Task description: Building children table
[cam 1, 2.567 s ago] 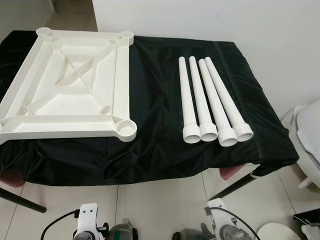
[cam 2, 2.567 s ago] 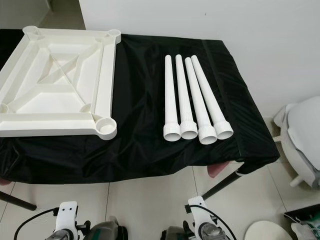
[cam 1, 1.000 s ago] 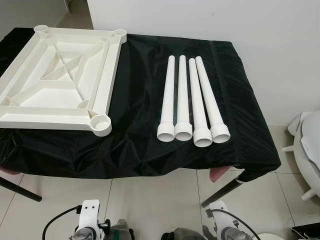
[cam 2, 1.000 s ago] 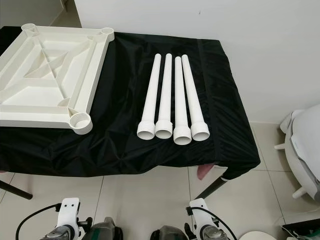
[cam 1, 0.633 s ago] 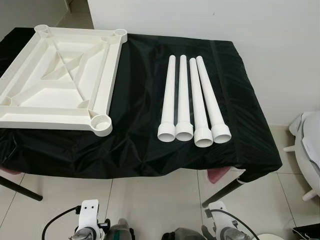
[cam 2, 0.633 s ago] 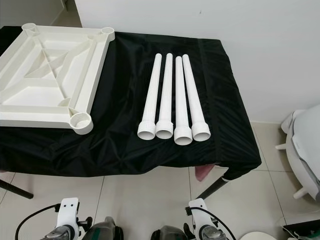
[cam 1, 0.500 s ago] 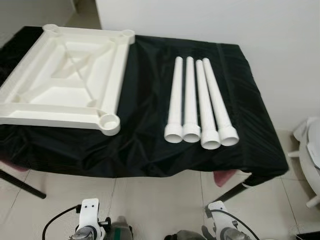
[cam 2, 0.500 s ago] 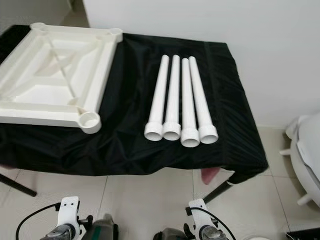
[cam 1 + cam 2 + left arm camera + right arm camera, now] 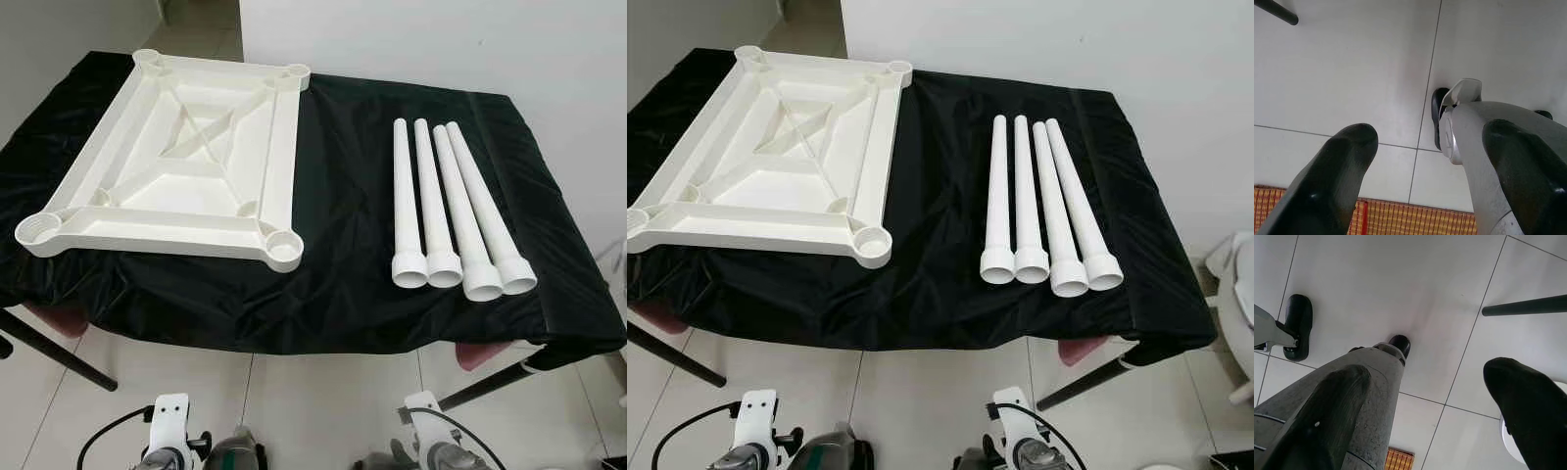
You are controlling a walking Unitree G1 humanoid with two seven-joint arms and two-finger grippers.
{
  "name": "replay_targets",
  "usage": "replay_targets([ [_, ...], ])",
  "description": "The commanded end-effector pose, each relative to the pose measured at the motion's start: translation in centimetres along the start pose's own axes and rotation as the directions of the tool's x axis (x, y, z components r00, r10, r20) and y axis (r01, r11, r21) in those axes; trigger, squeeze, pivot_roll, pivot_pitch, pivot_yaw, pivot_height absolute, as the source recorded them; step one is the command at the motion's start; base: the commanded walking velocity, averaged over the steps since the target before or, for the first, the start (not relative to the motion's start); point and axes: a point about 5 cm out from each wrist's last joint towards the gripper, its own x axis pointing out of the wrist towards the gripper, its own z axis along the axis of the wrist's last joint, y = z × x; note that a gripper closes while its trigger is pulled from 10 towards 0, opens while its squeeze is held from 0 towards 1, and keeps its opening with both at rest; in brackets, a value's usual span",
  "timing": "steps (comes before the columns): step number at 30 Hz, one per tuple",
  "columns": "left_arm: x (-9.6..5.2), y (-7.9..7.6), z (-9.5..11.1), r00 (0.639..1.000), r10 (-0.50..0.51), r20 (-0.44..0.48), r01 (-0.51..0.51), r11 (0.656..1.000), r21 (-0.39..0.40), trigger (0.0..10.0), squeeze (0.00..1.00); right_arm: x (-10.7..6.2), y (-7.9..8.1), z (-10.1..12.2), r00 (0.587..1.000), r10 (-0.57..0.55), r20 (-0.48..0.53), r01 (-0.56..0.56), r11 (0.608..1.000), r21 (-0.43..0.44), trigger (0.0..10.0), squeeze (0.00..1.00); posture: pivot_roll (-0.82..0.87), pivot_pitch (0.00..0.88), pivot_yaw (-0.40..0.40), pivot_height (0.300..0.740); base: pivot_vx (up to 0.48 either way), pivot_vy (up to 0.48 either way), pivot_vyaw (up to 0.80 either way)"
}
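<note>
Left gripper (image 9: 1425, 171): hung low over the tiled floor (image 9: 1352, 63), fingers spread apart, nothing held.
Right gripper (image 9: 1420, 401): likewise hung idle, fingers wide apart, nothing touched.
Tabletop (image 9: 186, 186): laid upside down on the left half of the black-covered table (image 9: 333, 255), one corner socket near the front edge.
Legs (image 9: 446, 211): four laid side by side on the right half, wide ends toward the front edge.
Open room: a bare cloth strip is left between tabletop and legs.

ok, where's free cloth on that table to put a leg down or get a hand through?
Widest bare strip of cloth runs between the tabletop and the four legs. A narrower band lies along the near edge, in front of both. The legs lie packed side by side, with no gap for a hand between them.
</note>
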Motion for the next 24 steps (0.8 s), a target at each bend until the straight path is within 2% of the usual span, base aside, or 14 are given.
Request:
replay_targets([
  [1, -0.11, -0.23, -0.79, 1.000, -0.003, -0.026, 0.003, 1.000, 0.000, 10.0, 0.00, -0.08, -0.19, -0.42, 1.000, -0.001, -0.023, 0.001, 1.000, 0.000, 10.0, 0.00, 0.08, 0.000, -0.026, 0.740, 0.000, 0.000, 0.00],
  [13, -0.18, -0.34, -1.17, 0.999, -0.011, -0.035, 0.010, 1.000, -0.023, 10.0, 0.00, 0.09, 0.39, 0.05, 1.000, 0.006, -0.013, -0.006, 1.000, -0.004, 10.0, 0.00, 0.08, 0.000, -0.025, 0.740, 0.000, 0.000, 0.00],
  [24, -0.20, -0.38, -1.28, 0.999, -0.009, -0.037, 0.008, 1.000, -0.021, 10.0, 0.00, 0.03, 0.38, -0.16, 1.000, 0.010, -0.016, -0.010, 1.000, -0.005, 10.0, 0.00, 0.08, 0.000, -0.025, 0.740, 0.000, 0.337, 0.00],
])
